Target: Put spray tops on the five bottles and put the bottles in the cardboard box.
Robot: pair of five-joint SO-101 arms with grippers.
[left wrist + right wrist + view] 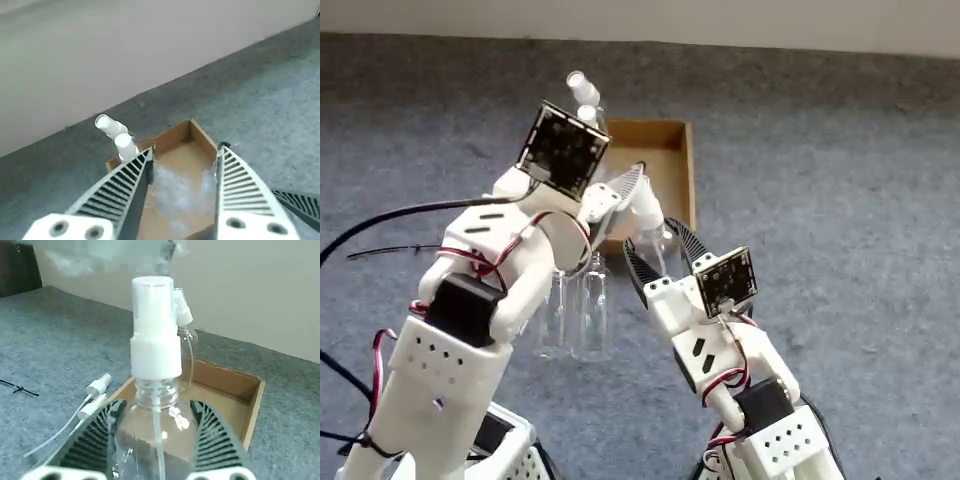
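Observation:
My right gripper is shut on a clear bottle that carries a white spray top. It holds the bottle upright just in front of the cardboard box. My left gripper hangs open right above that spray top, over the box's near edge. A blurred clear shape lies between its fingers in the left wrist view. Loose spray tops with tubes lie beside the box. Two clear bottles lie on their sides under the left arm.
Grey carpet covers the table, with open room to the right of the box. A second bottle with a spray top stands at the box's far side. A black cable runs along the left.

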